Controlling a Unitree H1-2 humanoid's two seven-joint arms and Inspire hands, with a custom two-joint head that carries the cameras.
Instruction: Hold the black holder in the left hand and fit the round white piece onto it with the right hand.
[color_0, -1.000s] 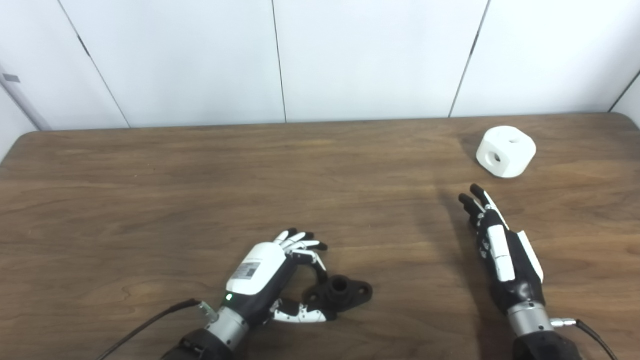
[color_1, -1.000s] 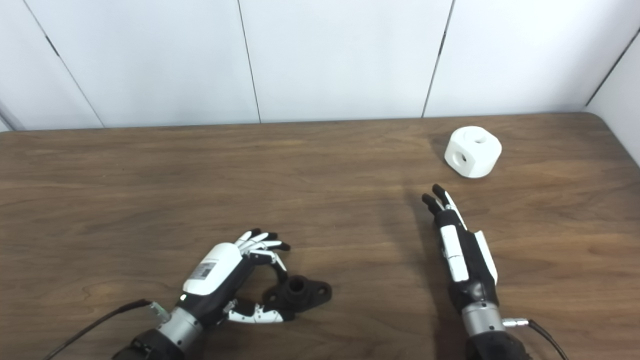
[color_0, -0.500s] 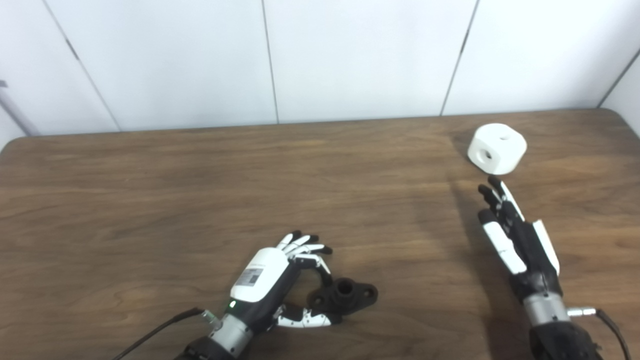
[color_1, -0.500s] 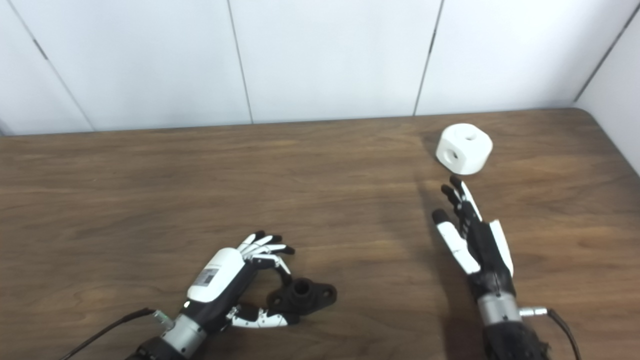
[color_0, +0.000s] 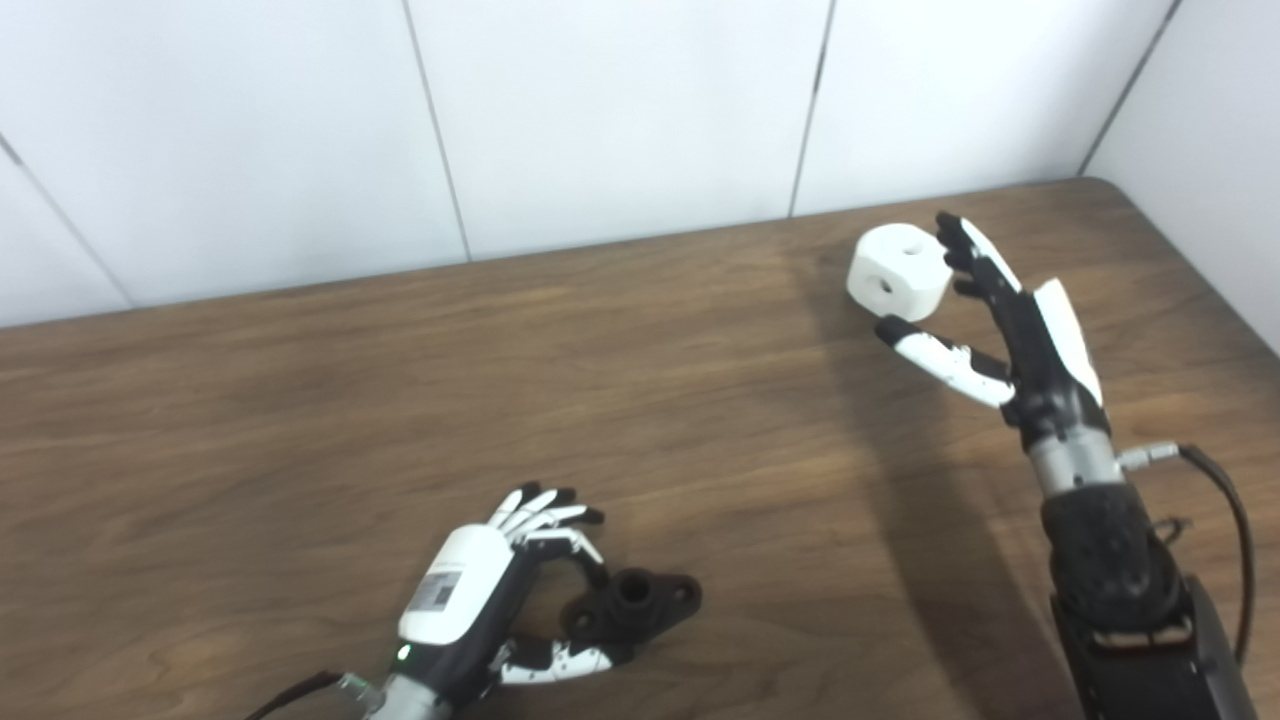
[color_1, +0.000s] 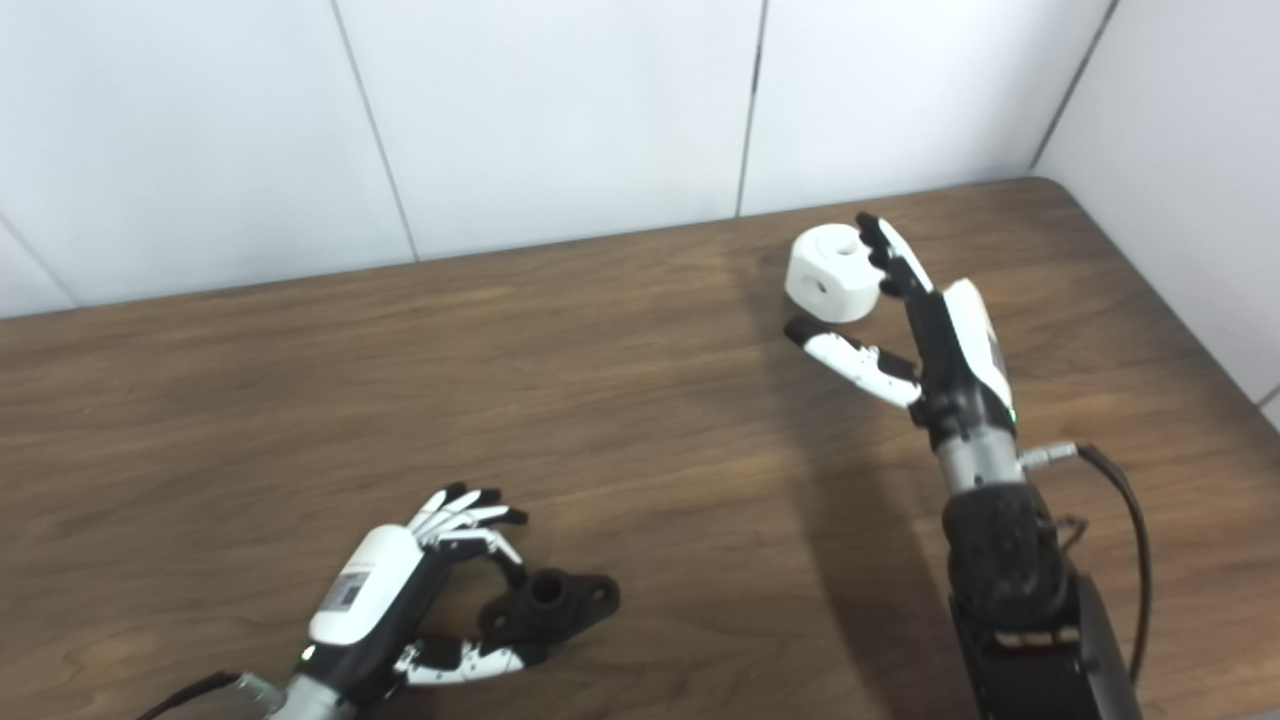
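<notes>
Your right hand (color_0: 985, 320) has reached the white piece (color_0: 898, 272), which now sits between its spread fingers and thumb, ungripped. Your left hand (color_0: 490, 600) stays curled loosely around the black holder (color_0: 635, 603) on the table (color_0: 300, 400). Close next.

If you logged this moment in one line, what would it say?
right hand: open beside white piece | left hand: cupping black holder | both parts on table

My black holder (color_0: 635, 603), a flat piece with a raised hollow hub and holed ears, lies on the near part of the table, well apart from the round white piece (color_0: 897, 271), a chunky drum with holes in its top and side, standing far right.
</notes>
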